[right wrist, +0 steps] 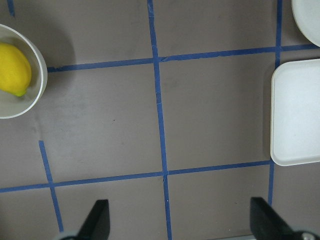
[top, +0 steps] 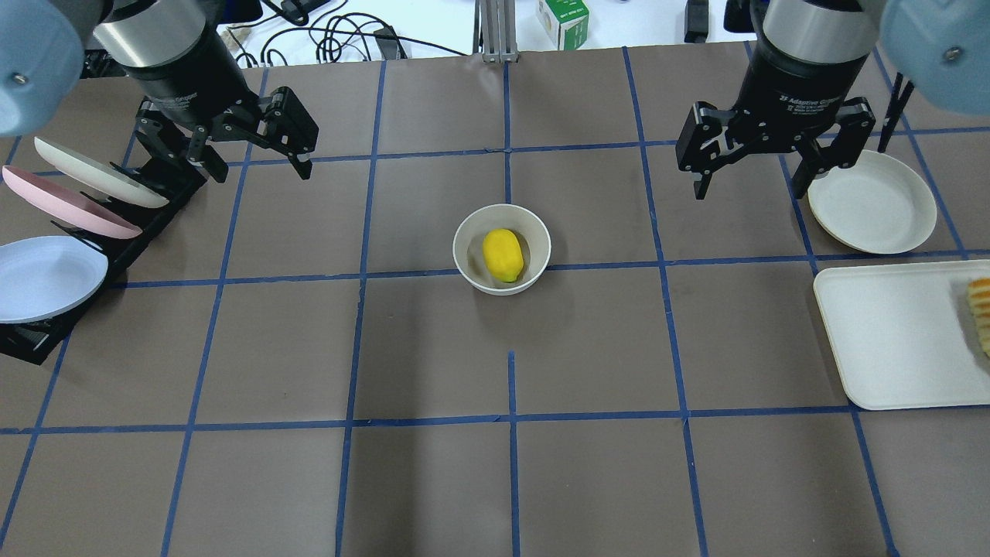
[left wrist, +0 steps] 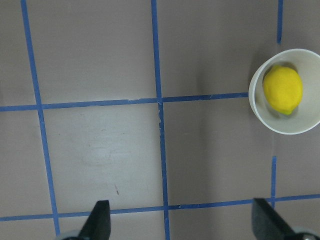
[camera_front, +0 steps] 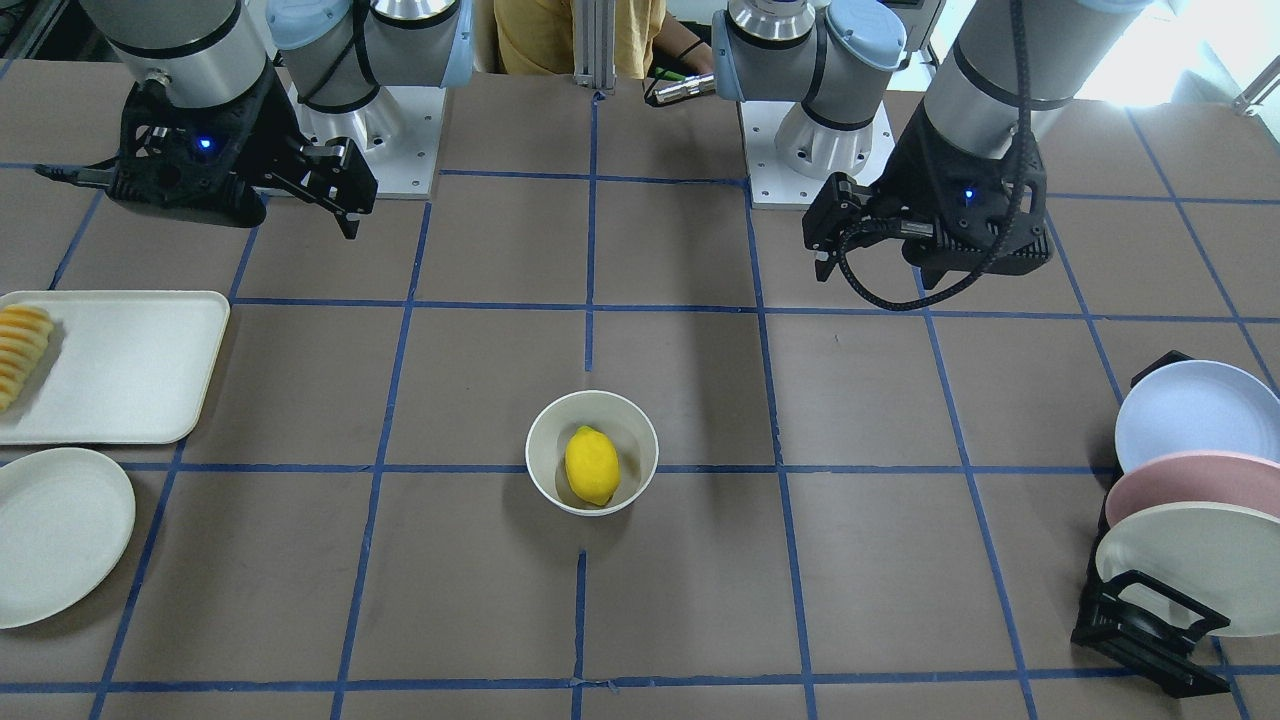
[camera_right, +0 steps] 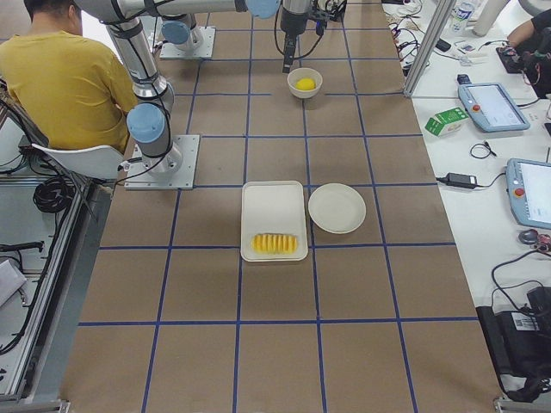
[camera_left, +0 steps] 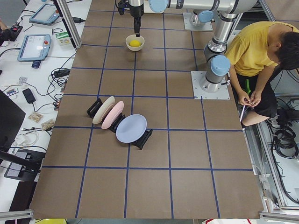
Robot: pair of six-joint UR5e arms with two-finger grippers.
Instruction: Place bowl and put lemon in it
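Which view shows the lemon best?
Exterior front-facing: the lemon lies whole, sharp and unobstructed inside the bowl. Overhead exterior is nearly as good. Left wrist has it whole near the edge; right wrist crops it. Both side views show a tiny yellow spot.

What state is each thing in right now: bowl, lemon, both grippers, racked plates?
Deep round glossy off-white bowl: upright on the table, lemon inside.
Small bright yellow oval lemon: lying in the bowl, not held.
Left gripper: open, empty, apart from the bowl.
Right gripper: open, empty, apart from the bowl.
Three coloured round plates: standing tilted in the black rack.
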